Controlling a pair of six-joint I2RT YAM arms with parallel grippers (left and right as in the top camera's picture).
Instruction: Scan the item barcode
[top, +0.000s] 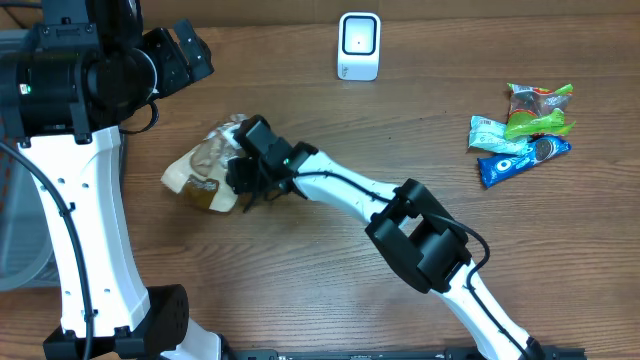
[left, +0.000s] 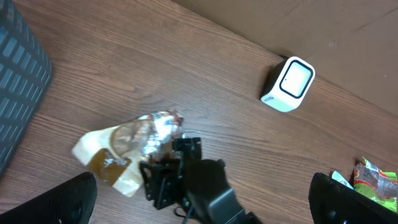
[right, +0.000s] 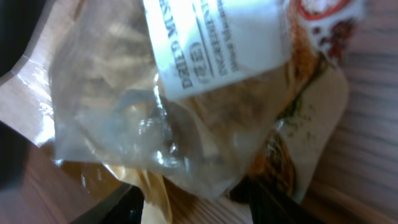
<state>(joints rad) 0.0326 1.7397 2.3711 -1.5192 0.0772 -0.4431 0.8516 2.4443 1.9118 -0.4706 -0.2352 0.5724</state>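
The item is a clear and tan bag of dried mushrooms (top: 203, 165) lying on the wooden table; it also shows from the left wrist as the bag (left: 115, 152). My right gripper (top: 246, 172) is down at the bag's right edge. Its own view is filled by the bag (right: 186, 106), with its white label on top. The right gripper (right: 199, 202) has dark fingers (right: 121, 208) standing apart on either side of the bag's lower edge, with wood showing between them. The white barcode scanner (top: 359, 45) stands at the back. My left gripper (top: 185, 55) hangs wide open, high over the table.
Several snack packets (top: 522, 130) lie at the right side of the table. A grey slatted bin (left: 18, 74) stands at the left edge. The right arm (top: 420, 235) stretches across the middle of the table. The scanner (left: 288, 84) faces up from the back.
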